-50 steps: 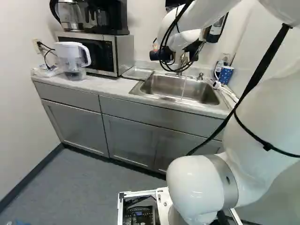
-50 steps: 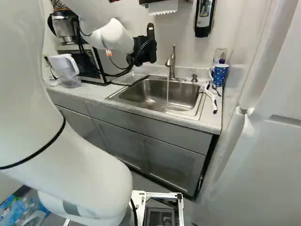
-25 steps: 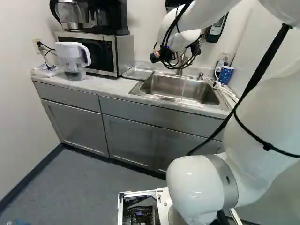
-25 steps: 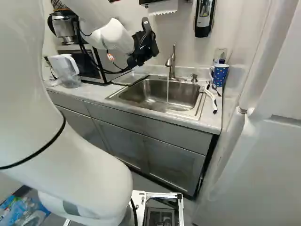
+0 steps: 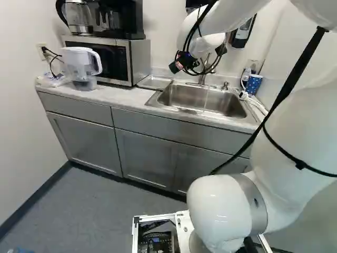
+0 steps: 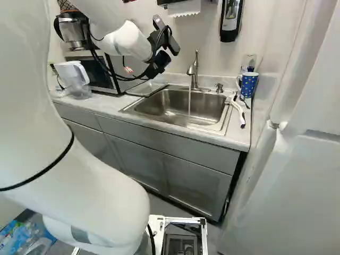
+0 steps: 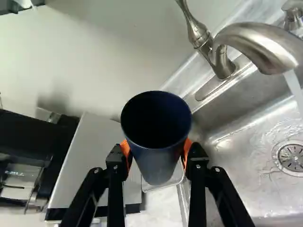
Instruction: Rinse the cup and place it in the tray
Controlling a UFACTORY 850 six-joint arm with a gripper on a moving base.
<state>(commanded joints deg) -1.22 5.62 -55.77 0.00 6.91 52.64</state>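
Beside the running faucet (image 7: pixel 258 45): claw (image 5: pixel 182 62) clamped on dark cup (image 7: pixel 158 163), fingers apart by its width, orange pads at opposite sides. Cup aloft, probably tilted; base views show it small.

No legible text, labels, numbers or signs.
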